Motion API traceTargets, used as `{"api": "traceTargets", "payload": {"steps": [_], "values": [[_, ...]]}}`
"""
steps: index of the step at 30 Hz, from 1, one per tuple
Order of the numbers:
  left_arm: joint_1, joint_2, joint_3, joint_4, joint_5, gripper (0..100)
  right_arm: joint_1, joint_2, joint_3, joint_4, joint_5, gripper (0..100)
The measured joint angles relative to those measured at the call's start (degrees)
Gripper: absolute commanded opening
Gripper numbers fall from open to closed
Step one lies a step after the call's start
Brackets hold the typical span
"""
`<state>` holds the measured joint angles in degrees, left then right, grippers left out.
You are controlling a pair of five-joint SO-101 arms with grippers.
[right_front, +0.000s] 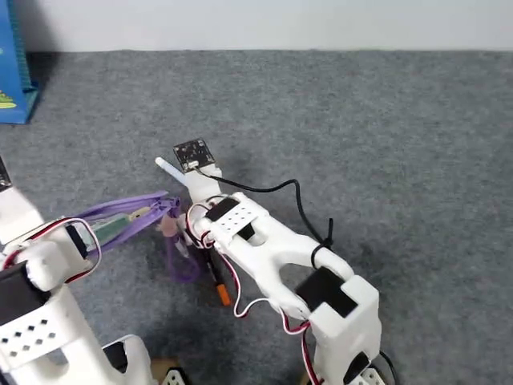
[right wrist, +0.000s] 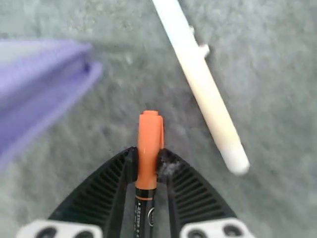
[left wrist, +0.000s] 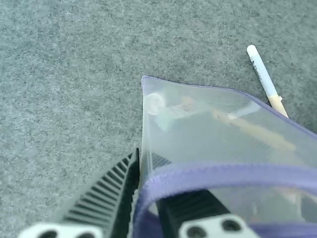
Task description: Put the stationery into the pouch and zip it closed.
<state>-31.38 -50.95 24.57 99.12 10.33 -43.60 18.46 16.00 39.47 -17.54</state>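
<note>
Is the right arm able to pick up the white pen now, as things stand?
Probably not yet. The right gripper is shut on the orange marker, so it has no free grip. The white pen itself lies uncovered on the carpet close by.

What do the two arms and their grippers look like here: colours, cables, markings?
The left arm and right arm are white shells with black servo blocks and grids of small dark holes. Red and white wires loop along their joints; a black cable runs to the right arm. The left gripper and right gripper have black ribbed fingers on white bases.
</note>
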Motion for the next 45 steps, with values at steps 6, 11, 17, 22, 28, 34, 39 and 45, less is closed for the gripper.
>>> {"api": "traceTargets", "payload": {"steps": [6,11,17,22,28,34,39,45], "values": [[0.0,0.0,0.0,0.0,0.0,1,2.4,-7.1,0.2,12.0,0.6,0.8],[0.0,0.0,0.0,0.0,0.0,1,3.5,-15.6,0.2,21.7,0.6,0.8],[0.0,0.0,0.0,0.0,0.0,1,3.5,-27.3,0.2,30.4,0.6,0.8],[0.0,0.0,0.0,0.0,0.0,1,3.5,-36.0,0.2,33.5,0.6,0.8],[0.0,0.0,0.0,0.0,0.0,1,3.4,-45.7,0.2,36.3,0.6,0.8],[0.0,0.0,0.0,0.0,0.0,1,-1.2,-57.5,0.2,37.2,0.6,0.8],[0.0,0.0,0.0,0.0,0.0,1,-5.3,-65.4,0.2,33.3,0.6,0.8],[0.0,0.0,0.0,0.0,0.0,1,-11.5,-69.0,0.2,25.8,0.6,0.8]]}}
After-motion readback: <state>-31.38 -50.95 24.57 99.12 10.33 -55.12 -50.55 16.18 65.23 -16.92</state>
